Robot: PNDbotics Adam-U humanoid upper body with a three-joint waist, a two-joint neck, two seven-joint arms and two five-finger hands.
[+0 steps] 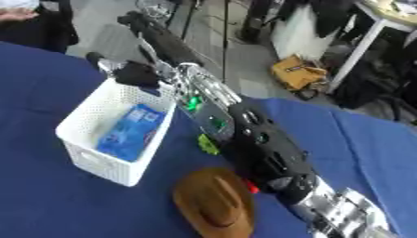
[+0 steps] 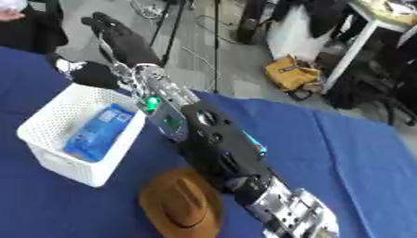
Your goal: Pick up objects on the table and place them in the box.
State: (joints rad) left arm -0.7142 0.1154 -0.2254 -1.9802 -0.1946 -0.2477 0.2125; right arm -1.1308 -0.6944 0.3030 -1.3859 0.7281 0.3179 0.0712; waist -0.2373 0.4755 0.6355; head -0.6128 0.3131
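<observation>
Room: grey floor beyond the table's far edge, with a yellow bag point(image 1: 298, 71) lying on it beside white table legs and dark clutter.
Table point(image 1: 49, 204): blue cloth covers it; its far edge runs askew across your view.
Box point(image 1: 90, 155): white perforated basket standing near the table's far edge, on your left side, open top up.
Blue packet point(image 1: 130, 132): already lying inside the box, flat along its floor, slightly tilted against the right wall.
Brown hat point(image 1: 213, 201): sits on the cloth close to the near edge, just right of the box's near corner, crown up, apart from the box.
Green thing point(image 1: 208, 144): a small bright green shape on the cloth between the box and your arm, partly hidden by the arm.
Red thing point(image 1: 252, 188): a small red spot touching the hat's right brim, under your arm; you cannot tell what it is.
Right hand point(image 2: 110, 28): your arm comes in from the lower right and stretches diagonally across the table past the box; the black hand hangs beyond the far edge, over the floor, fingers stretched out straight, holding nothing.
Left hand: shows in neither view.
</observation>
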